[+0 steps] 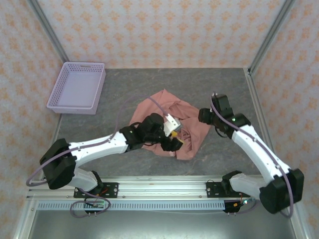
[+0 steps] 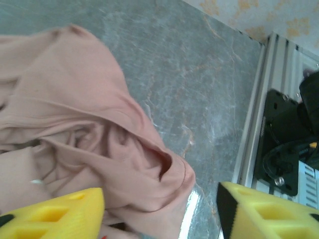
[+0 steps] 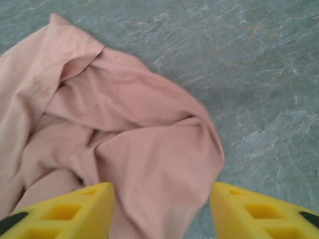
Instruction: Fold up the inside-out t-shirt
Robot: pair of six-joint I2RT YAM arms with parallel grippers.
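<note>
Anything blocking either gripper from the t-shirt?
Nothing visible. The left gripper and right gripper both sit right over the crumpled t-shirt, jaws open. The basket stands well clear at the table's far left.

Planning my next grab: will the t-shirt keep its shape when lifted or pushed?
Probably floppy: the t-shirt lies crumpled in soft folds, so a lifted edge should drape and drag the rest. Likely light, as the cloth looks thin. Pushed across the table, it would probably bunch up rather than slide whole.
</note>
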